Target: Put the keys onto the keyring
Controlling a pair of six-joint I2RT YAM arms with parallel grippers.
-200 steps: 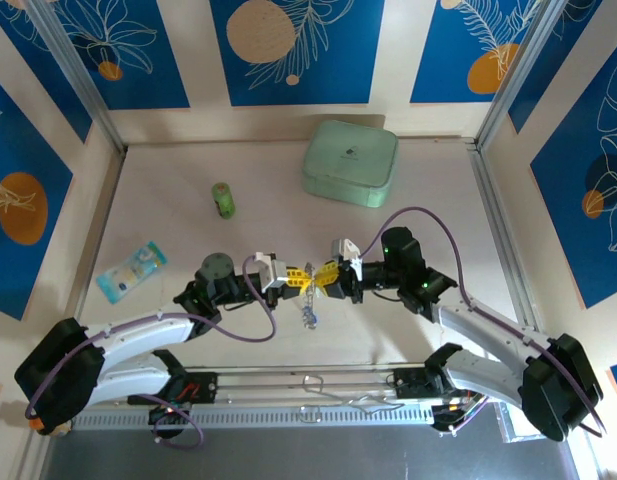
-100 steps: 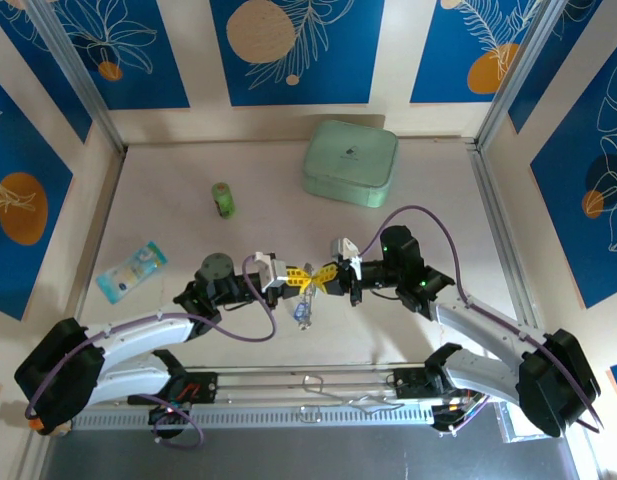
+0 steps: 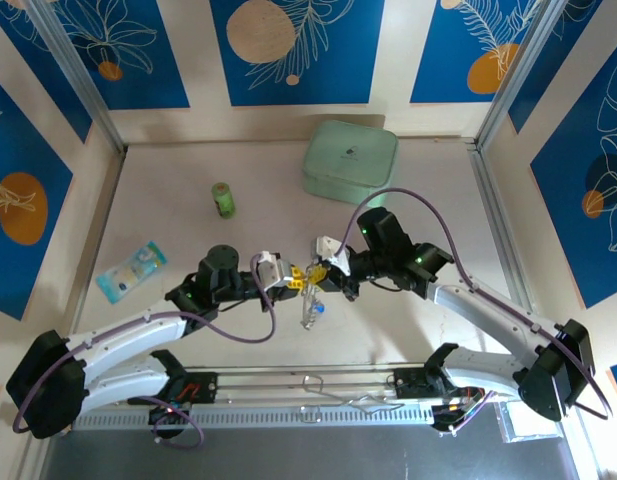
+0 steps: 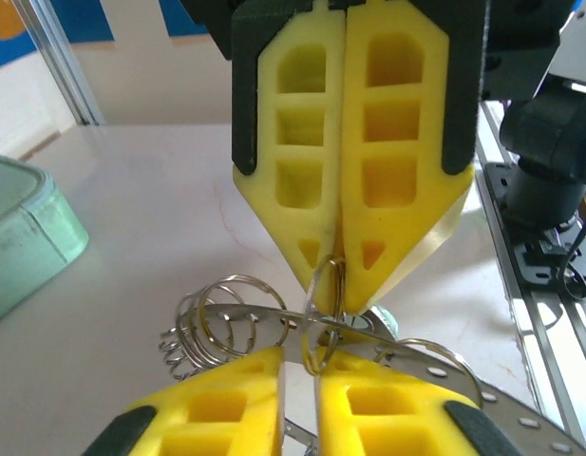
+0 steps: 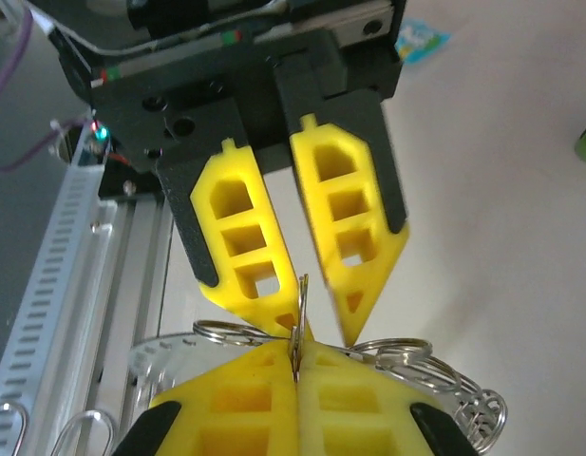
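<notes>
i'm looking down on the pale table (image 3: 188, 330), where both arms meet tip to tip near the middle, toward the near edge. the right gripper (image 3: 325, 277) has its yellow fingers (image 5: 264, 399) pressed together, clamped on a small thin silver wire loop (image 4: 323, 285) that stands upright between the pads. the left gripper (image 3: 294, 283) faces it with its fingers (image 5: 240, 252) apart, and the lower end of that loop sits in the gap between them. the large silvery metal keyring with a bumpy rim (image 5: 463, 394) lies just under the meeting fingertips, with a few coiled split rings (image 4: 212, 328) bunched on it. the tiny silvery-blue metal keys (image 3: 310, 313) sit just on the near side of the two grippers. i can't tell whether they touch the table. farther back are a mint-green rounded case (image 3: 350, 162) and a small green cylinder (image 3: 222, 199), and a blue-and-white packet (image 3: 131, 270) lies to the left.
</notes>
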